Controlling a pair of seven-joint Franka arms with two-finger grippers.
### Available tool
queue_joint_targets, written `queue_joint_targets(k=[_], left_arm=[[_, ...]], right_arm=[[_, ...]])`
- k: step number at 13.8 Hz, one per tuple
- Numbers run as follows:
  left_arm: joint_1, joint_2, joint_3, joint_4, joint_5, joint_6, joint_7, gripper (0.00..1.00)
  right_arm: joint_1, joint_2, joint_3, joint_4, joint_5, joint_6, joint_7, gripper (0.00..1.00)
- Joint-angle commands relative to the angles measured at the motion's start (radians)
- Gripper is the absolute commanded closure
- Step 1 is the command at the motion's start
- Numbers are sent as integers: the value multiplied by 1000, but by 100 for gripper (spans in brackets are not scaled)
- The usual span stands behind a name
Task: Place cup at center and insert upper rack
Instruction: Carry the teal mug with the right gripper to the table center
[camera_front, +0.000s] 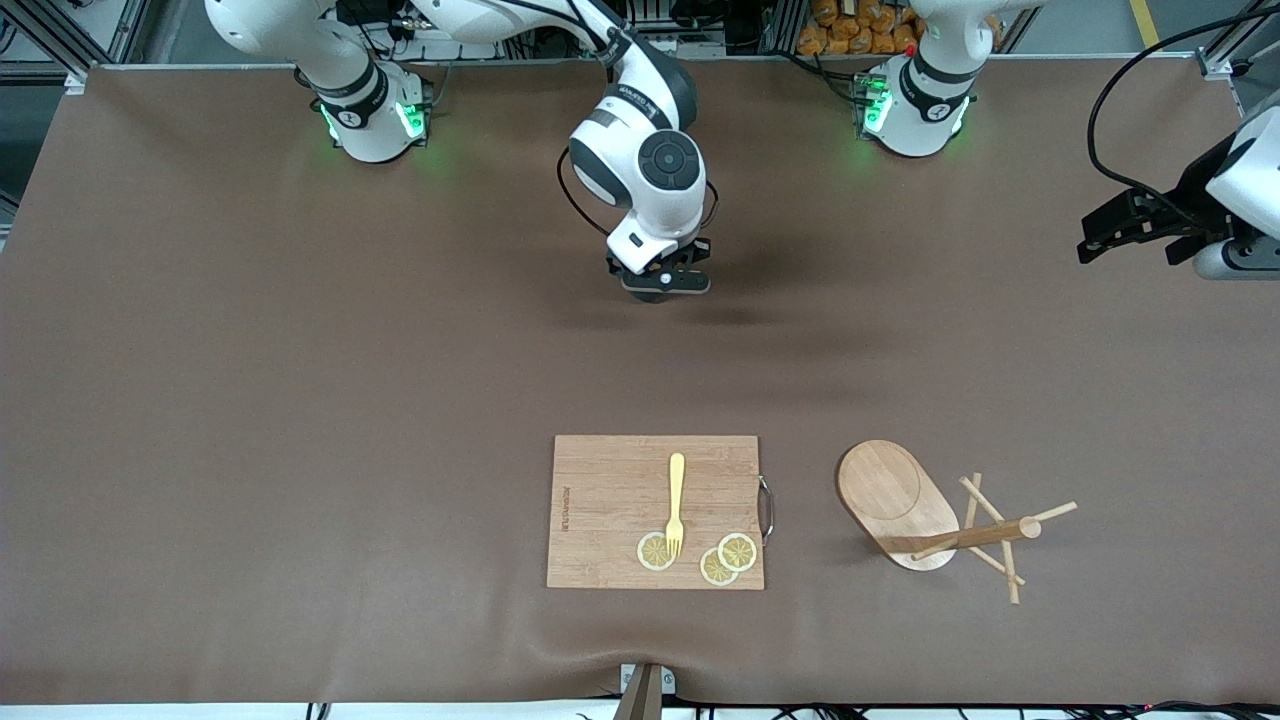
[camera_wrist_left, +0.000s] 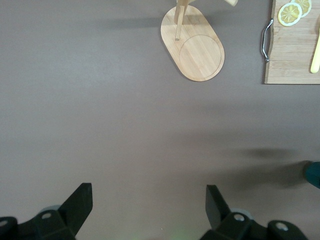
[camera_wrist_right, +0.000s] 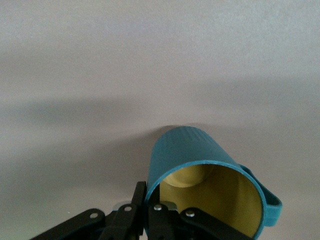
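Note:
My right gripper (camera_front: 660, 285) is low over the middle of the table, toward the robots' side. It is shut on the rim of the teal cup (camera_wrist_right: 192, 150), one finger inside the yellowish interior and one outside (camera_wrist_right: 138, 197). In the front view the hand hides the cup; a teal edge of it shows in the left wrist view (camera_wrist_left: 314, 174). I cannot tell whether the cup touches the table. The wooden mug tree (camera_front: 893, 500) stands on its oval base near the front camera, toward the left arm's end, also in the left wrist view (camera_wrist_left: 197, 47). My left gripper (camera_front: 1150, 225) waits open and empty at the left arm's end (camera_wrist_left: 150, 205).
A rectangular wooden cutting board (camera_front: 610, 500) lies near the front camera beside the mug tree, with a yellow fork (camera_front: 676, 500) and lemon slices (camera_front: 655, 551) on it and a metal handle (camera_front: 767, 508) on its side. The brown mat (camera_front: 300, 400) covers the table.

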Motion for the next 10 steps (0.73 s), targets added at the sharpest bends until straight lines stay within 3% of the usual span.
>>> queue_joint_targets(k=[1, 10], left_arm=[[-1, 13, -6, 15, -3, -2, 8, 0], [-18, 20, -6, 15, -1, 14, 9, 0]], right_arm=[[20, 11, -15, 14, 19, 3, 72, 100], [23, 35, -15, 19, 32, 34, 212, 100]])
